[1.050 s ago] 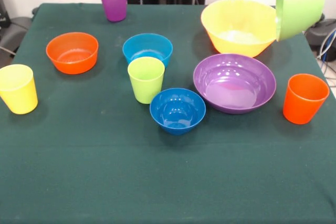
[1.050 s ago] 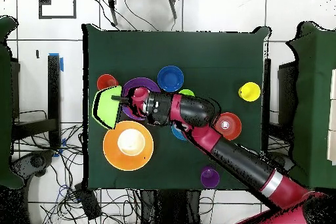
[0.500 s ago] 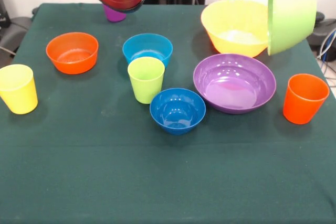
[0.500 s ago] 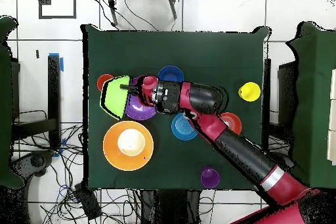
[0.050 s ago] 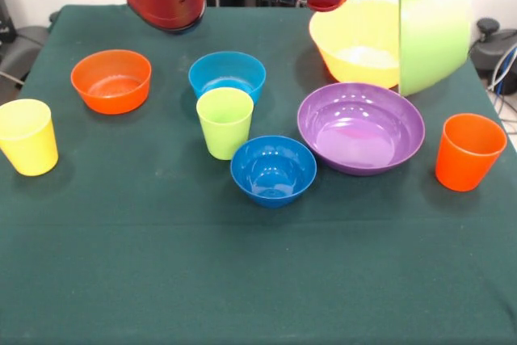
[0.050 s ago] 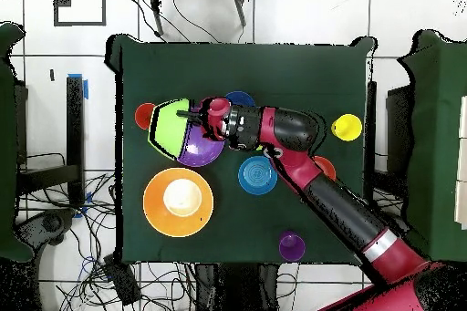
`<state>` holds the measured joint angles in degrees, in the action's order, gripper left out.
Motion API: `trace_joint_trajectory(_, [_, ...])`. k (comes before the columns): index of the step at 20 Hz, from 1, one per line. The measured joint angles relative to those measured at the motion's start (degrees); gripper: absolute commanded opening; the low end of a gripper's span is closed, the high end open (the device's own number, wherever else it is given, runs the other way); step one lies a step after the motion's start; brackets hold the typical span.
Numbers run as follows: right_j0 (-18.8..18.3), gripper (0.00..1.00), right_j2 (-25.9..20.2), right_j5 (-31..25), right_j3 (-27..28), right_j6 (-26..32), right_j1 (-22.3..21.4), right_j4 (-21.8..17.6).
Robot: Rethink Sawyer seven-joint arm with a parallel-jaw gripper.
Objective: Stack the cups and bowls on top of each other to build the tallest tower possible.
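We see a table [image 5: 161, 280] covered with a dark green cloth, its corners draped over the edges in the overhead view [image 6: 301, 61]. Around it lies a pale tiled floor [image 6: 301, 15] with dark grout lines. Tangles of black cables [image 6: 146, 275] spread over the floor near one table edge, and more cables [image 6: 173, 6] trail at the opposite side. A strip of blue tape [image 6: 84, 86] sticks to the floor beside the table. A black square outline [image 6: 80, 5] is marked on the tiles near one corner.
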<state>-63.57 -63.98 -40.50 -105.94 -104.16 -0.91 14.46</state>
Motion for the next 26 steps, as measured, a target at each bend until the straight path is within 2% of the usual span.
trace_joint_trajectory(9, [-1.88,0.00,0.81,-3.13,-0.31,0.00,0.72,-0.01])
trace_joint_trajectory(16, [-6.18,0.00,2.75,-8.25,-1.47,0.00,3.34,0.01])
trace_joint_trajectory(26, [-12.00,0.00,4.28,-8.44,-5.79,0.00,6.85,0.04])
